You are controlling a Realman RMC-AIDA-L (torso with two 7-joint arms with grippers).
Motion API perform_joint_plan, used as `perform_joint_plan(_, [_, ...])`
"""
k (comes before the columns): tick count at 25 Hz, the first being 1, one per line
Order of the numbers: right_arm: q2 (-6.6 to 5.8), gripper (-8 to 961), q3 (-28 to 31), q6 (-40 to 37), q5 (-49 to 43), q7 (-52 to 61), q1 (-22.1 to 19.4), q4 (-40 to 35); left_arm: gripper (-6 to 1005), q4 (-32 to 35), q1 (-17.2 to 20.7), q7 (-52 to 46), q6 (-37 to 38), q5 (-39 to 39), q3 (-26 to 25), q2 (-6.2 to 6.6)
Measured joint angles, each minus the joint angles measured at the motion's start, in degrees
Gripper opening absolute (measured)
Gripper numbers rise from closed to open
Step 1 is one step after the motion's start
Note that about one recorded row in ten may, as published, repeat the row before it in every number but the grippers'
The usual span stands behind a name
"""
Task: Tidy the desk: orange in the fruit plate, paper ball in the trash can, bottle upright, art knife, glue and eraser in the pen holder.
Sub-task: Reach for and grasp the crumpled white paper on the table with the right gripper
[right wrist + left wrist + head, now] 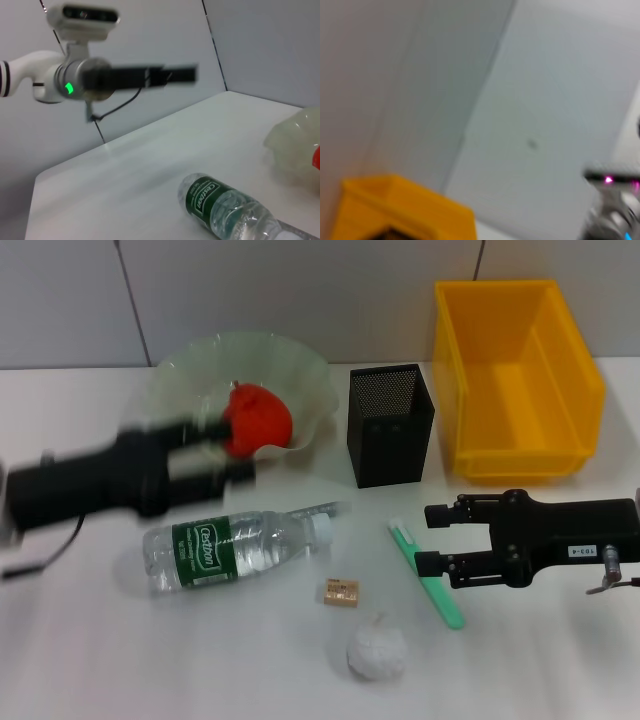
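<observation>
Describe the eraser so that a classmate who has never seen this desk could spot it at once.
Start at the bottle lying on its side mid-desk. Just past its cap, toward the front edge, sits the eraser, with the paper ball nearer still. It is the smallest thing there: a tan block with a brownish printed face, not white and crumpled like the ball.

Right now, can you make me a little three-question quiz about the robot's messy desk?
1. True or false: the bottle stands upright.
2. Where is the orange? A) fruit plate B) trash can C) pen holder
3. Fill in: the paper ball lies on the ____.

Key: 1 false, it lies on its side. 2 A. 3 table.
</observation>
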Motion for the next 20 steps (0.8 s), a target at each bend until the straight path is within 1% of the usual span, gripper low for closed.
perform_joint_plan(1, [0.0,713,0.0,0.0,-0.05,0.17,0.0,-0.21,770,-0.08,1.99,0.73,2.21,3.28,1.83,0.99])
perform_joint_plan(2, [0.0,712,0.0,0.0,-0.07,0.28,-0.01,-0.42,770,-0.11,2.13,0.85,2.34,3.85,1.86,1.01])
perform_joint_plan(4, [0.0,712,-0.01,0.0,-0.08,0.35,0.01,-0.71,770,-0.43,2.73,1.86,3.1,7.8,1.84,1.04])
perform_joint_plan(5, [0.0,711,-0.02,0.0,-0.09,0.38,0.06,-0.79,770,-0.43,2.73,1.86,3.1,7.8,1.84,1.04])
perform_joint_plan(6, [0.0,711,-0.18,0.0,-0.1,0.41,0.19,-0.83,770,-0.71,2.97,2.68,3.35,9.99,1.69,0.88])
perform_joint_plan(7, [0.0,711,-0.18,0.0,-0.1,0.41,0.19,-0.83,770,-1.24,3.23,4.01,3.47,12.6,1.52,0.46])
perform_joint_plan(12, [-0.1,709,-0.37,-0.04,-0.15,2.21,0.73,-1.49,769,-1.61,3.81,5.28,3.71,13.63,1.27,-0.36])
perform_joint_plan(13, [-0.11,709,-0.39,-0.15,-0.2,4.31,0.95,-2.61,769,-1.61,3.92,5.46,3.73,13.55,1.06,-0.47])
perform_joint_plan(14, [-0.14,708,-0.98,-0.36,-1.33,11.18,1.9,-6.81,769,-1.61,4.13,6.17,3.86,13.42,0.45,-0.78])
perform_joint_plan(15, [-0.14,708,-0.98,-0.36,-1.33,11.18,1.9,-6.81,769,-1.61,4.13,6.28,3.89,13.42,0.29,-0.88])
perform_joint_plan(16, [-0.18,708,-1.52,-0.5,-2.73,15.77,2.53,-9.21,769,-1.61,4.14,6.41,3.9,13.41,0.14,-0.94])
perform_joint_plan(18, [-0.54,707,-2.36,-1.06,-7.21,24.52,4.7,-14.03,769,-1.6,4.19,6.88,3.93,13.41,-0.19,-1.11])
perform_joint_plan(20, [-1.29,706,-2.67,-2.39,-12.96,32.2,7.92,-17.19,769,-1.6,4.2,7.2,3.93,13.41,-0.46,-1.26])
